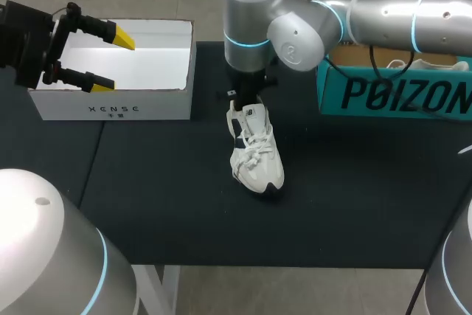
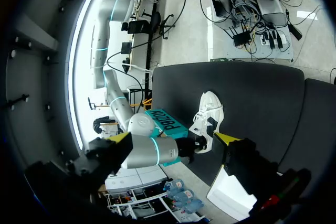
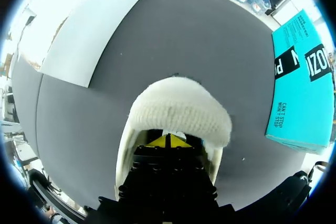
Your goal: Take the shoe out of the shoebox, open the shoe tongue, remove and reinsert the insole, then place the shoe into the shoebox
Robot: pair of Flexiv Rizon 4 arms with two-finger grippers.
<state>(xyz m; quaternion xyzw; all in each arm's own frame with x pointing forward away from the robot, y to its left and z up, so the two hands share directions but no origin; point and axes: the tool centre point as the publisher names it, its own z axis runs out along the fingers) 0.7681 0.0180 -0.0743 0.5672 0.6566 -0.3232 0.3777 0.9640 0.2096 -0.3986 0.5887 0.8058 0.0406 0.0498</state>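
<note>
Work inside the shoe [image 1: 254,154] looks to be the step in hand. It is out of the shoebox [image 1: 110,108] and stands upright on the black table [image 1: 184,204] at the middle of the head view, toe toward the lower edge. The right arm comes in from the upper right and hangs over the heel. I judge this to be the tongue-opening, or the start of pulling the insole. The next move calls for pushing the tongue forward enough to bare the insole's rear edge, without tipping or sliding the shoe. The left gripper [image 1: 112,60] hovers at the upper left over the white shoebox, fingers spread wide and holding nothing, so it is free to steady the shoe.

The head view hides the tips of the right gripper [image 3: 168,141] inside the shoe. The right wrist view shows it down in the shoe's opening, with a white padded part just ahead of it; whether it grips anything I cannot tell. The left wrist view also gives the shoe's side, well ahead of that gripper.
</note>
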